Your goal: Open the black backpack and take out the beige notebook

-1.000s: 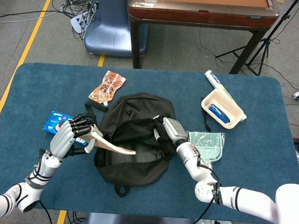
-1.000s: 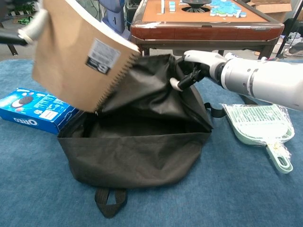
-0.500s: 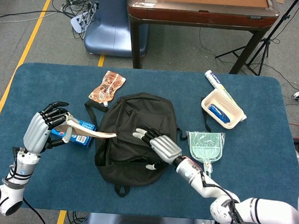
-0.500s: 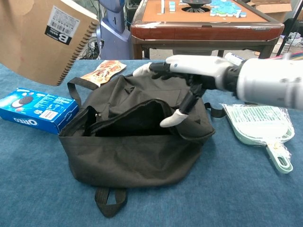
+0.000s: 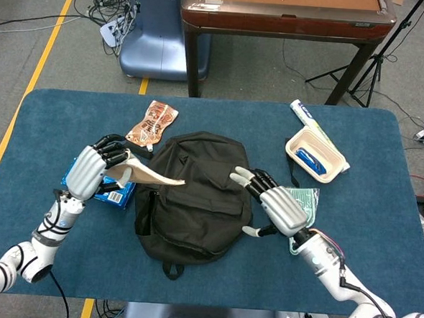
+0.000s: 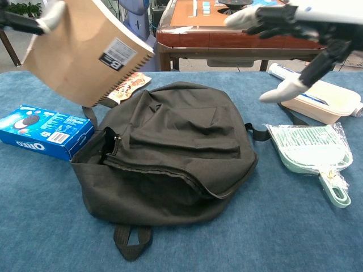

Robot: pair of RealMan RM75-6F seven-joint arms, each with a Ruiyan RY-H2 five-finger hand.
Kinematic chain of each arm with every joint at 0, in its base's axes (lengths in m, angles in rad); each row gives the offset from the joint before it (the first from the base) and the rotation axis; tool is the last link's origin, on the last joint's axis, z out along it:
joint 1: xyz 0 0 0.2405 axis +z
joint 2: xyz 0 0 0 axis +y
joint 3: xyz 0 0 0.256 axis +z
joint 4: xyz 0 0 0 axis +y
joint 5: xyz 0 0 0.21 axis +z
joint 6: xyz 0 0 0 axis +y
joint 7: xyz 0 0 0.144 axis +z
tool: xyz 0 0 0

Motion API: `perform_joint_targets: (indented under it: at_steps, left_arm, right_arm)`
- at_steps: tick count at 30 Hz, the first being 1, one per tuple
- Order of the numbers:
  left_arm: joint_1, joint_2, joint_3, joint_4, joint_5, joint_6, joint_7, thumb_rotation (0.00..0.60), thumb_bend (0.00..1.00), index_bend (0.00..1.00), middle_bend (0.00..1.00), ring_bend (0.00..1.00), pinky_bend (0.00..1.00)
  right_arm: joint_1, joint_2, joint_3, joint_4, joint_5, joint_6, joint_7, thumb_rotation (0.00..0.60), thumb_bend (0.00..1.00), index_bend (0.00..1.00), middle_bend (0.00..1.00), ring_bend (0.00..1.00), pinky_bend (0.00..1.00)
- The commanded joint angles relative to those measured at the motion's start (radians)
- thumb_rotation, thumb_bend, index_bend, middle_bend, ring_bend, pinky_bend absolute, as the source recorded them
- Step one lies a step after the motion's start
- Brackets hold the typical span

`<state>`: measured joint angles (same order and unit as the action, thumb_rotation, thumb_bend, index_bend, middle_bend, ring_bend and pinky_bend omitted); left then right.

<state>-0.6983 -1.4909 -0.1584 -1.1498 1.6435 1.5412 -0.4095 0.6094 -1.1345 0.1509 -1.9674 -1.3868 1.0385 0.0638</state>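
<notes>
Left hand grips notebook above backpack — right hand spread

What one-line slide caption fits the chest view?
Left robot hand holds the beige notebook above the open black backpack; right robot hand hovers open.

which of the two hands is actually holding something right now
The left hand grips the beige notebook above the blue Oreo box. The right hand hovers open beside the black backpack, holding nothing.
</notes>
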Motion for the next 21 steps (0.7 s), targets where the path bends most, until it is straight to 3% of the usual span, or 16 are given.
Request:
perform_joint_targets:
  at_steps: [1,4,11,14,18,21]
  left_arm:
    - [-0.058,-0.083,-0.025,0.094,-0.013,-0.060,-0.002,0.600,0.48,0.55,0.62,0.45,0.25]
    - [-0.082,-0.149,-0.023,0.177,-0.012,-0.078,-0.023,0.600,0.48,0.54,0.62,0.45,0.25]
    - [-0.058,-0.267,0.059,0.326,0.017,-0.087,-0.031,0.600,0.46,0.50,0.59,0.45,0.25]
    - [-0.029,-0.282,0.095,0.343,0.030,-0.078,-0.012,0.600,0.46,0.48,0.57,0.43,0.25]
    - [0.007,-0.212,0.145,0.220,0.019,-0.146,0.068,0.600,0.45,0.31,0.36,0.26,0.23]
    - [0.029,-0.101,0.163,-0.003,-0.026,-0.230,0.186,0.600,0.38,0.10,0.16,0.10,0.17]
  right_arm:
    - [-0.021,0.019,-0.002,0.000,-0.001,0.022,0.019,0.600,0.13,0.00,0.00,0.00,0.00]
    - [-0.033,0.030,-0.003,0.010,0.003,0.033,0.029,0.600,0.13,0.00,0.00,0.00,0.00]
    - [-0.048,0.045,0.003,0.036,0.036,0.032,0.060,0.600,0.13,0.00,0.00,0.00,0.00]
    - [-0.050,0.048,0.010,0.042,0.044,0.034,0.070,0.600,0.13,0.00,0.00,0.00,0.00]
    - [-0.052,0.051,0.015,0.049,0.048,0.033,0.074,0.600,0.13,0.00,0.00,0.00,0.00]
    - [-0.052,0.053,0.019,0.055,0.063,0.026,0.081,0.600,0.13,0.00,0.00,0.00,0.00]
